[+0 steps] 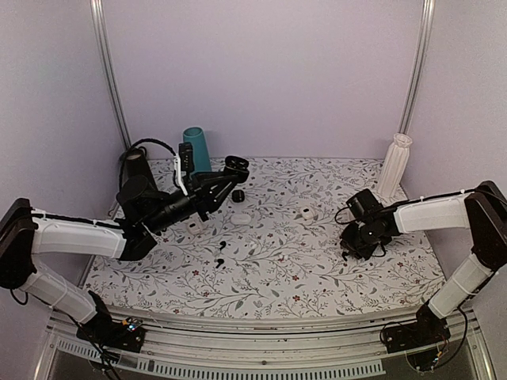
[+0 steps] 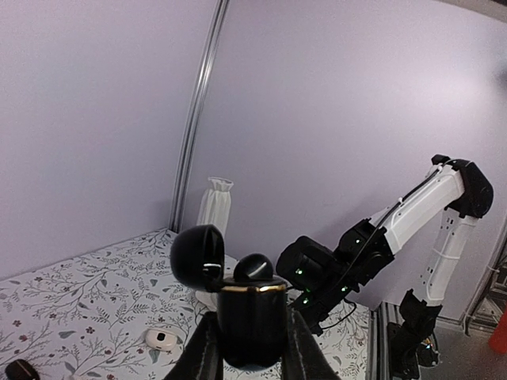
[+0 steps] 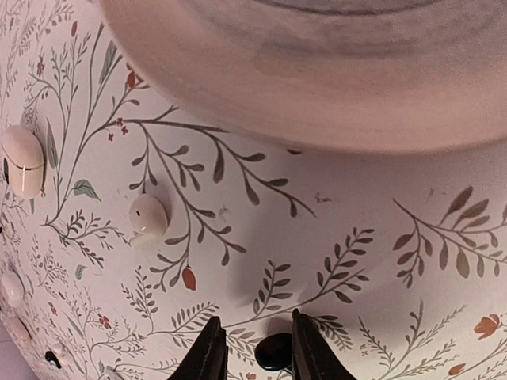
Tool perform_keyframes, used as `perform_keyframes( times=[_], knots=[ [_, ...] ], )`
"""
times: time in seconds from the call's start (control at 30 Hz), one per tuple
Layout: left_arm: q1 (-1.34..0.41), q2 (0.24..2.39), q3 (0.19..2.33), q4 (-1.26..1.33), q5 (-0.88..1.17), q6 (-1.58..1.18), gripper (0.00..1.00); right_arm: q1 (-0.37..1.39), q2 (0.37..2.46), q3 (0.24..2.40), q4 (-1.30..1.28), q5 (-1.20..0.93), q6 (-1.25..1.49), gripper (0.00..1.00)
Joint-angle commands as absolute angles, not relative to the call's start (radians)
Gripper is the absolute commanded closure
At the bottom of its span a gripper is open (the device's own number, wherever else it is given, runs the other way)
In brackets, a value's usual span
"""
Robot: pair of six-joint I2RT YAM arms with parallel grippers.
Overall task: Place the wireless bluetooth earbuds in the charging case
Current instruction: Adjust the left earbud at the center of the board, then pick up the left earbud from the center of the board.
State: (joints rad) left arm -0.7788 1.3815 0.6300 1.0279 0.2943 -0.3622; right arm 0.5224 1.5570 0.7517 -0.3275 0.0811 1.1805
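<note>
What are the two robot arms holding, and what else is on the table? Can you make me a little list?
left tool: shut on the charging case, held up above the table
lid: open, tipped back
right tool: low over the table, a black earbud between its fingers; grip unclear
loose earbuds: two black and a white one, lying on the table
other things: white cases, teal cup, white vase
</note>
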Motion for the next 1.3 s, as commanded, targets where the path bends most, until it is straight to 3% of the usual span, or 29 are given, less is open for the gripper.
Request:
perform_keyframes(
  times=[0.0, 0.2, 0.5, 1.27],
  knots=[
    [-0.78, 1.388, 0.658, 1.067, 0.299, -0.345, 1.0, 0.517, 1.633, 0.835, -0.401, 0.099, 1.051, 0.74],
    [-0.781, 1.384, 0.659, 1.066, 0.304, -0.348, 1.0, 0.517, 1.636, 0.829, -0.4, 0.114, 0.915, 0.75],
    [-0.78, 1.39, 0.663, 1.067, 0.309, -0.361, 1.0, 0.519, 1.55, 0.764, -0.296, 0.04, 0.698, 0.66],
    [-0.781, 1.398, 0.656, 1.079, 0.307, -0.388, 1.0, 0.566, 1.477, 0.701, -0.306, -0.069, 0.796, 0.63]
  ],
)
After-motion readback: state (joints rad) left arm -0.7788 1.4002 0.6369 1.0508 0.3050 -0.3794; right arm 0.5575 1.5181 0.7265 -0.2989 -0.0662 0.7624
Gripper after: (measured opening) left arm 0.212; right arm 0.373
